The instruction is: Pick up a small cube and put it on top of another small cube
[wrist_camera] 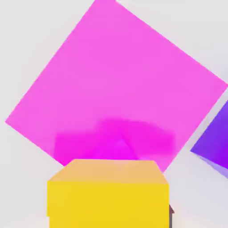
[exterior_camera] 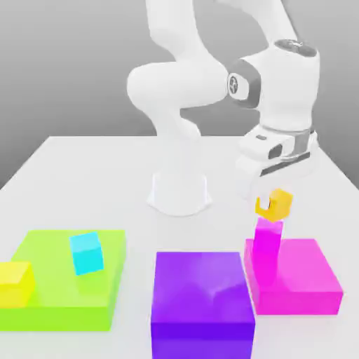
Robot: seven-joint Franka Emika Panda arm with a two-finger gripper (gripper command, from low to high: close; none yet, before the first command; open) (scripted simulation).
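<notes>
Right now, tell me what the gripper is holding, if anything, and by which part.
The orange-yellow cube, held by its side faces in the gripper.

White arm [exterior_camera: 179,84], rounded segments, dark grey joint cap, small round dark marking, 1 grey wrist band

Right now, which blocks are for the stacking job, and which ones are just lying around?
For the job:
- orange cube, the one to put on top
- small magenta cube, the one it goes on

Just lying around:
- cyan cube
- lemon-yellow cube
- flat green slab
- big purple block
- wide magenta slab
</notes>
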